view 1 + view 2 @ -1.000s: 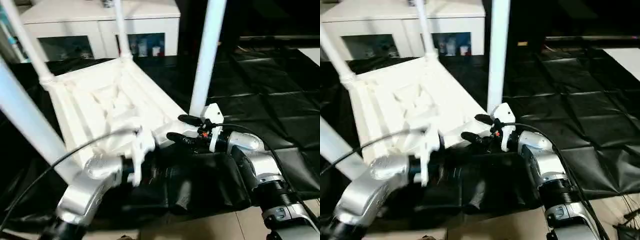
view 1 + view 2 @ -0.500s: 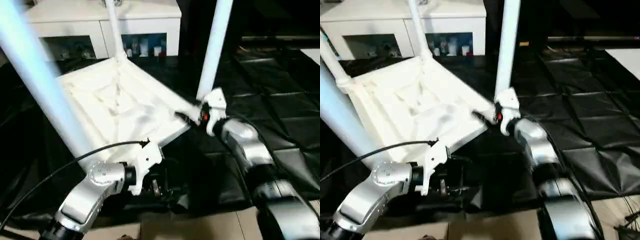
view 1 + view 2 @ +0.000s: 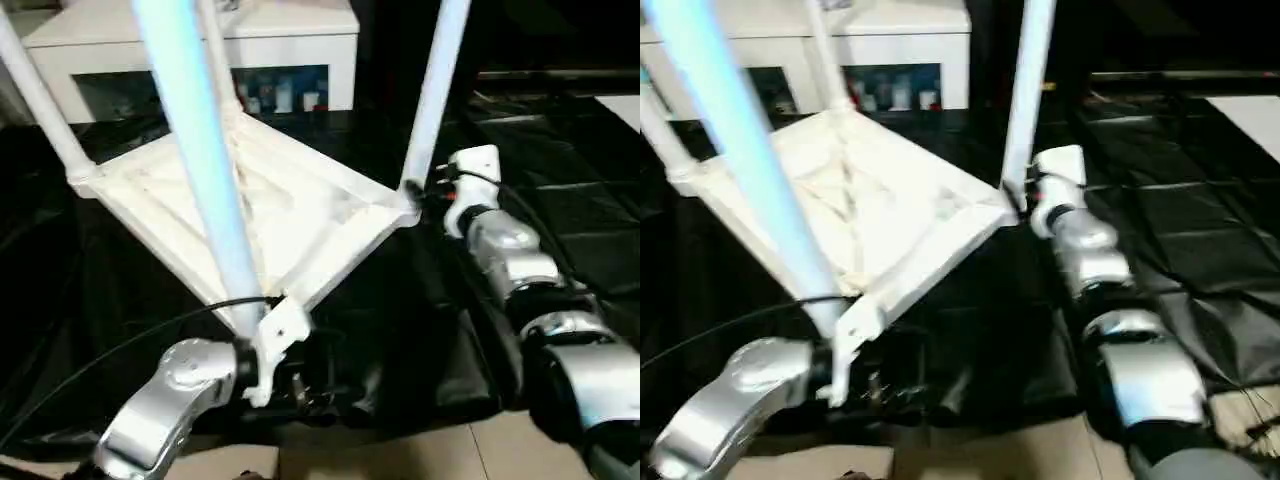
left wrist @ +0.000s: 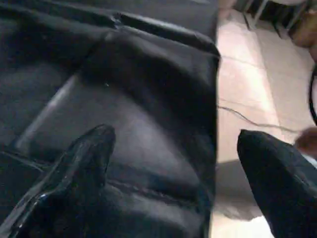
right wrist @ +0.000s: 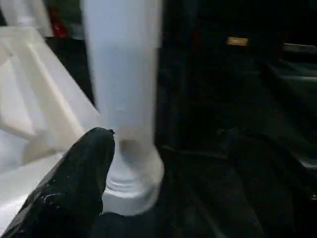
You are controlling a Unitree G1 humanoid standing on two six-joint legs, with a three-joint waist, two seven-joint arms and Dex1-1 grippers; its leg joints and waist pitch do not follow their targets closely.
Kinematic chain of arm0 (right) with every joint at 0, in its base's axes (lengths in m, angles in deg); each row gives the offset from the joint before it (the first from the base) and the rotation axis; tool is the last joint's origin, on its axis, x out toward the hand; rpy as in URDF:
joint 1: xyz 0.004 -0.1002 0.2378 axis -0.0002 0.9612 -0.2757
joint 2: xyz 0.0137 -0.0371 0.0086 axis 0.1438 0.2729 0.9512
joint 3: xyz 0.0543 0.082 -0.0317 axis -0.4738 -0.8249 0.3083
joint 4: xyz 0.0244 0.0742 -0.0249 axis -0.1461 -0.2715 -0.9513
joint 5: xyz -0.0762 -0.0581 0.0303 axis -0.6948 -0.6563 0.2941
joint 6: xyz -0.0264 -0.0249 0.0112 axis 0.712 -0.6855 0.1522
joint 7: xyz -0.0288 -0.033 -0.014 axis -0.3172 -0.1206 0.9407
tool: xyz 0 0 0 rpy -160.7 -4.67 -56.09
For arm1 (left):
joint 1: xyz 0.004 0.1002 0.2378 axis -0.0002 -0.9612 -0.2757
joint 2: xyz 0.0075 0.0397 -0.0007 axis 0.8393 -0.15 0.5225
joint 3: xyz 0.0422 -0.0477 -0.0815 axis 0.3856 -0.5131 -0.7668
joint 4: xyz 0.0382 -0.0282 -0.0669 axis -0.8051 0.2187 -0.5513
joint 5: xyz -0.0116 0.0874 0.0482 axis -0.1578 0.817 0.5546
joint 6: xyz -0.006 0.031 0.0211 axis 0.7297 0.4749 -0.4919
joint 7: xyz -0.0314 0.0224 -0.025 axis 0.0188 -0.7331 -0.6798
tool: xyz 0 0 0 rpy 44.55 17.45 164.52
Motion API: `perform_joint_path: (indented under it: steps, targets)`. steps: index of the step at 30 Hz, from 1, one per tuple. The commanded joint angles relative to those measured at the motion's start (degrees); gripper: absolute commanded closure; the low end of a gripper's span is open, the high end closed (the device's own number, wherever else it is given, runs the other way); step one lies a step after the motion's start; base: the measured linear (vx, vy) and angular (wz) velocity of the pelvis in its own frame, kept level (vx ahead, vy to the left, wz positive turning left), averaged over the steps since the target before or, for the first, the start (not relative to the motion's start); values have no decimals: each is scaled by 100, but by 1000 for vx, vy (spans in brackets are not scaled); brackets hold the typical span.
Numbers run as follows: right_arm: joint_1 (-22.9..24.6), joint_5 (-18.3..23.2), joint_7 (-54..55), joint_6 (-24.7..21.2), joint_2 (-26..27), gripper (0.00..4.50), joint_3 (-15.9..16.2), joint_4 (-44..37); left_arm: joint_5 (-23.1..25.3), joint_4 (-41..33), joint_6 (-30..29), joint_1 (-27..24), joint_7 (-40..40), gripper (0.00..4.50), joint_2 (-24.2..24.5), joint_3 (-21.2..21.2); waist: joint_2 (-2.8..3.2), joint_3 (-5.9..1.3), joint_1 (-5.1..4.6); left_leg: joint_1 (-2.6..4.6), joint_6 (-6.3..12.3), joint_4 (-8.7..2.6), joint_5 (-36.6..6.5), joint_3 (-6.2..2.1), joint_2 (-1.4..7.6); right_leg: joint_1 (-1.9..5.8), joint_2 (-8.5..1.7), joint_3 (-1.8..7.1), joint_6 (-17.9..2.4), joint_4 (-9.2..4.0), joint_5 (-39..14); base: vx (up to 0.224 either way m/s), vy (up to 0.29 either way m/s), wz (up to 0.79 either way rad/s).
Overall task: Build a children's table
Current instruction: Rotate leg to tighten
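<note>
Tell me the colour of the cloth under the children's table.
Black cloth, seen best in the left eye view.

1 upturned children's table (image 3: pixel 300 205), 4 white legs (image 3: pixel 205 150) standing in its corner sockets. 1 white cabinet (image 3: pixel 290 40) behind. 1 black cloth (image 3: pixel 560 140) under everything. 2 silver robot arms (image 3: pixel 165 405).

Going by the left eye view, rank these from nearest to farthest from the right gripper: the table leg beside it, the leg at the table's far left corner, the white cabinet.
1. Table leg, right beside the right gripper, standing in the near right corner socket.
2. Far left corner leg, across the upturned tabletop.
3. White cabinet, at the back behind the table.
</note>
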Motion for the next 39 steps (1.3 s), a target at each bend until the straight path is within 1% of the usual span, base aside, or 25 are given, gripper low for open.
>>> perform_joint_path:
  steps: [1,6,9,10,15,16,17,19,21,23,24,26,27,28,29,30,31,32,33,34,35,36,37,38,39]
  targets:
    - [-127,-91,90,72,-40,52,-80,92,-21,-123,-57,-131,161,8,230,-160,-77,-335,16,82,320,-404,-1207,-79,162,246,-211,146,-1448,-358,-1022,0,0,0]
    - [-128,10,-380,240,14,52,-137,134,3,-175,1,-398,412,8,746,-246,-62,-330,-11,99,320,-411,-1341,-78,171,225,-200,150,-1442,-354,-1070,0,0,0]
    - [54,13,-1129,450,80,52,30,-30,-180,24,100,-596,569,8,936,-438,-39,-326,-12,92,341,-416,-1374,-71,182,225,-194,146,-1519,-344,-995,0,0,0]
    - [284,11,-1715,524,88,52,189,-283,-199,429,270,-643,638,8,924,-494,-25,-330,3,110,353,-406,-1389,-58,182,213,-188,146,-1566,-343,-950,0,0,0]
    - [828,88,-2544,527,39,52,412,-884,-80,1512,876,-726,710,8,862,-525,-26,-327,81,126,349,-431,-1501,-64,205,218,-199,161,-1480,-359,-1024,0,0,0]
    - [954,93,-2654,524,7,52,464,-1019,-36,1850,1100,-728,704,8,836,-554,-45,-328,103,131,316,-440,-1534,-67,205,213,-202,163,-1482,-369,-1098,0,0,0]
    - [1161,39,-2748,528,-66,52,536,-1205,102,2632,1658,-689,554,8,744,-639,-47,-323,111,135,316,-441,-1582,-67,200,205,-202,166,-1460,-387,-1161,0,0,0]
    - [1277,-67,-2657,533,-122,52,554,-1238,175,3260,2057,-611,351,8,606,-766,-108,-274,113,174,159,-482,-2016,-62,201,181,-227,191,-1280,-468,-1859,0,0,0]
    - [1327,-195,-2513,549,-157,52,536,-1185,200,3740,2270,-480,169,8,425,-828,-122,-227,88,178,0,-514,-2311,-104,185,183,-264,184,-1047,-526,-2679,-25,-9,-2]
    - [1380,-270,-2395,570,-180,52,528,-1168,262,4141,2535,-369,30,8,276,-816,-134,-178,57,256,-116,-516,-2676,-165,164,127,-322,170,-621,-674,-3847,-63,-17,-6]
    - [1426,-270,-2387,526,-186,52,519,-1239,281,4341,2683,-313,7,8,214,-806,-135,-178,43,251,-146,-518,-2727,-184,166,131,-333,161,-521,-689,-4045,-71,-13,-10]
    - [1491,-303,-2233,414,-188,52,523,-1315,255,4762,2939,-179,-82,8,50,-848,-141,-147,-33,247,-215,-527,-2969,-255,125,142,-338,42,-108,-810,-4764,-76,-4,-18]
    - [1520,-340,-2110,356,-193,52,540,-1355,228,4962,3061,-97,-94,8,-30,-863,-142,-113,-54,289,-213,-515,-3082,-258,101,99,-315,-5,7,-902,-5007,-93,1,-19]
    - [1532,-365,-2035,331,-195,52,552,-1368,218,5068,3127,-50,-98,8,-73,-867,-99,-100,-132,433,-230,-443,-3399,-276,71,41,-268,-200,125,-1057,-5176,-108,13,-16]
    - [1543,-397,-1990,362,-199,52,572,-1383,247,5146,3164,-5,-126,8,-129,-830,-39,-63,-186,496,-227,-448,-3657,-305,78,47,-229,-377,157,-1129,-5143,-108,13,-16]
    - [1554,-409,-1994,376,-193,52,578,-1402,331,5246,3225,52,-171,8,-194,-764,43,-33,-314,358,-212,-609,-4197,-368,165,326,-72,-783,232,-1072,-4585,-107,27,-17]
    - [1566,-414,-2004,385,-185,52,581,-1423,432,5347,3287,111,-230,8,-269,-682,222,27,110,-668,-481,-1468,-5459,-249,486,1160,-6,-509,-338,906,-2444,-182,2,-1]
    - [1576,-428,-2003,384,-170,52,579,-1450,522,5509,3399,207,-257,8,-429,-610,266,-65,686,-685,-356,-1529,-5397,264,421,988,194,-364,-313,1187,-2089,-182,2,-1]
    - [1590,-432,-2025,378,-154,52,579,-1484,-31,3739,2664,-345,209,8,245,-961,-72,-198,497,-428,-134,-1156,-3994,216,406,1028,34,180,-132,1123,-3153,-165,-96,10]
    - [1600,-439,-2032,377,-147,52,587,-1503,-576,2052,2026,-870,664,8,916,-1279,-676,-184,240,512,-229,661,-1304,-181,45,-245,-493,394,602,-624,-6922,22,-180,-7]
    - [1603,-440,-2031,379,-149,52,591,-1507,-703,1744,1913,-960,750,8,1021,-1309,-278,-180,317,-344,189,698,-107,-680,-218,342,-786,871,218,-613,-5754,22,-180,-7]
    - [1608,-426,-2058,378,-149,52,597,-1515,-918,1372,1818,-1035,843,8,1101,-1315,-249,-109,313,-479,39,612,36,-636,-166,429,-774,590,8,-544,-5059,104,-107,-27]
    - [1608,-426,-2058,378,-149,52,598,-1515,-921,1367,1817,-1036,844,8,1102,-1315,-50,-243,485,-9,-215,110,-352,-551,164,198,-401,411,-647,-310,-3238,0,0,0]
    - [1621,-448,-2065,358,-152,52,611,-1563,-1268,945,1697,-1050,986,8,1247,-1353,-12,-399,470,111,-94,-71,-451,-464,209,248,-65,221,-1153,42,-1141,0,0,0]
    - [1630,-427,-2097,330,-139,52,603,-1611,-1548,827,1616,-978,1095,8,1357,-1485,-2,-432,478,126,39,-95,-244,-441,226,259,-3,193,-1292,97,-272,-61,-5,33]
